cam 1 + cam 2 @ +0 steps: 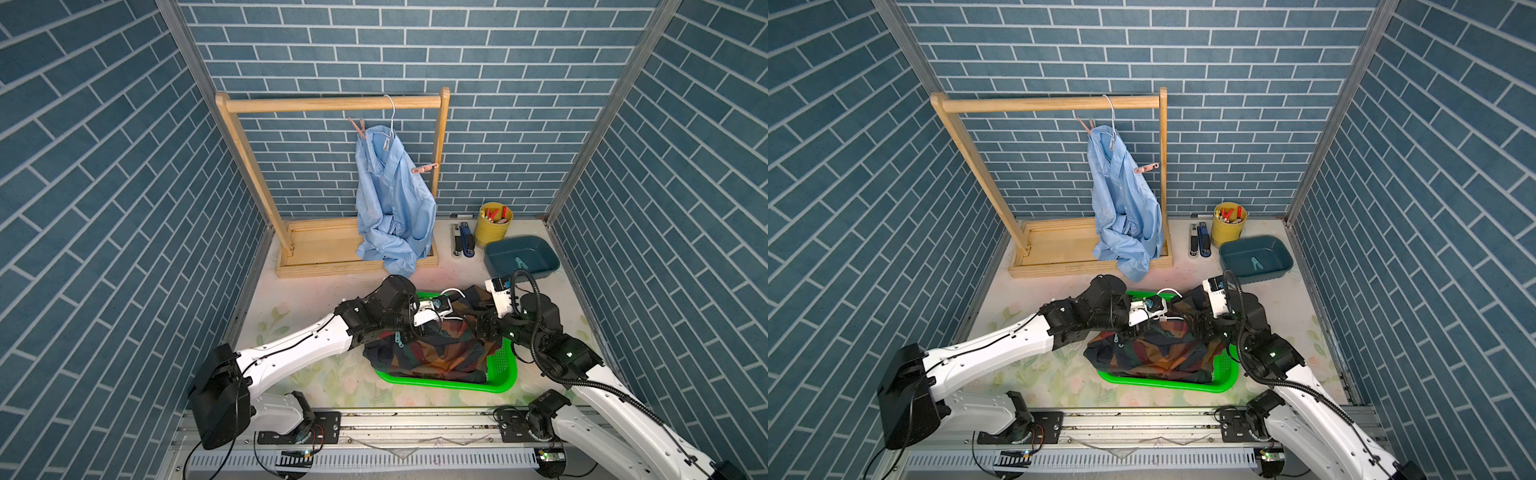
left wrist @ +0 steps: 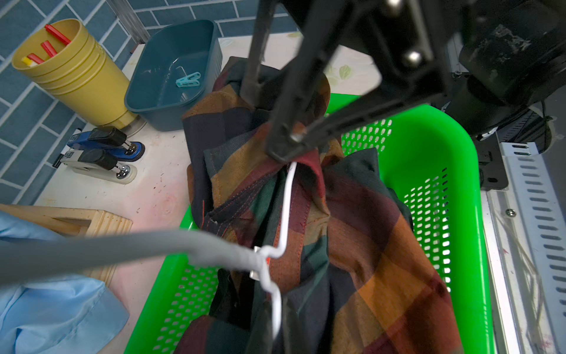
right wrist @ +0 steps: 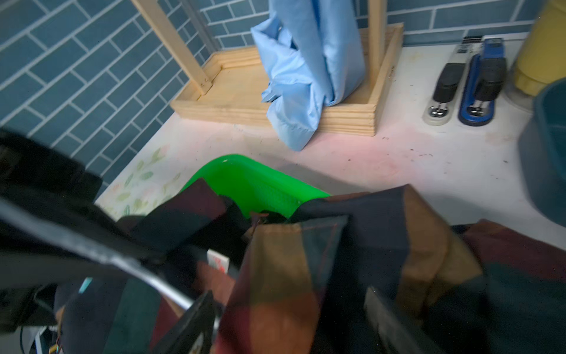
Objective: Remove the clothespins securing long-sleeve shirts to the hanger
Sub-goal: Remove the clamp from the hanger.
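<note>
Pegs first: where do we have them?

We count four. Two pink pegs point(image 1: 358, 126) grip the blue shirt point(image 1: 392, 199), one at its 11 o'clock shoulder and one at its 3 o'clock. That shirt hangs on the rack point(image 1: 332, 104) at the table's 12 o'clock. A teal peg point(image 1: 519, 262) lies in the tub point(image 1: 505, 253) at 2 o'clock. The second teal peg point(image 1: 399, 338) sits on the plaid shirt point(image 1: 440, 357) at its 10 o'clock edge. The plaid shirt is heaped in the basket point(image 1: 505, 365), toward 5 o'clock.

And our hands?

Our left gripper point(image 2: 289, 142) is pinched tight on the hanger point(image 2: 286, 208), just where the white wire comes out of the plaid collar fold. Our right gripper point(image 3: 288, 294) is at that shirt's 2 o'clock with its fingers spread wide. Plaid cloth lies between them, and that wrist view is blurred.

Any writing we can read?

Not really. The collar tag point(image 1: 386, 144) on the blue shirt is too small for us. The white tag point(image 3: 218, 260) in the plaid shirt shows red marks, blurred. The staplers point(image 1: 464, 243) at 1 o'clock carry small plates, also blurred. They lie just beside the cup point(image 1: 492, 232), which holds red sticks point(image 1: 494, 214).
</note>
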Controlling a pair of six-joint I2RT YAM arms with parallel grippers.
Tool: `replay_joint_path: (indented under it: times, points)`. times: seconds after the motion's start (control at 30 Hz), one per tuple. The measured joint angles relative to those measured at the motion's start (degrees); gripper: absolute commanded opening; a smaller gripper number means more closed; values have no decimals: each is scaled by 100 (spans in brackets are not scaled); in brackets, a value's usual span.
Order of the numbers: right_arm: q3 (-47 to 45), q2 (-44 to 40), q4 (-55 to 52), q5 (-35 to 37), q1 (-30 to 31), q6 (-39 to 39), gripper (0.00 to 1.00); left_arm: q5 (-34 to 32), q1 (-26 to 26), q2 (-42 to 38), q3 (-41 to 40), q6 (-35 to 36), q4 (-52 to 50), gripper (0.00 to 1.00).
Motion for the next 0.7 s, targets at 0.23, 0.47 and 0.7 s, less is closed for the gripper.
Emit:
replay_joint_path:
  times: [0.23,0.47,0.7]
  points:
    - [44,184,-146,387,549,-426,71,146,170,0,68,120,-146,0]
    - [184,833,-131,868,732,-737,60,264,181,0,68,136,-162,0]
    - [258,1001,-142,713,848,-1458,8,125,275,2,72,146,-149,0]
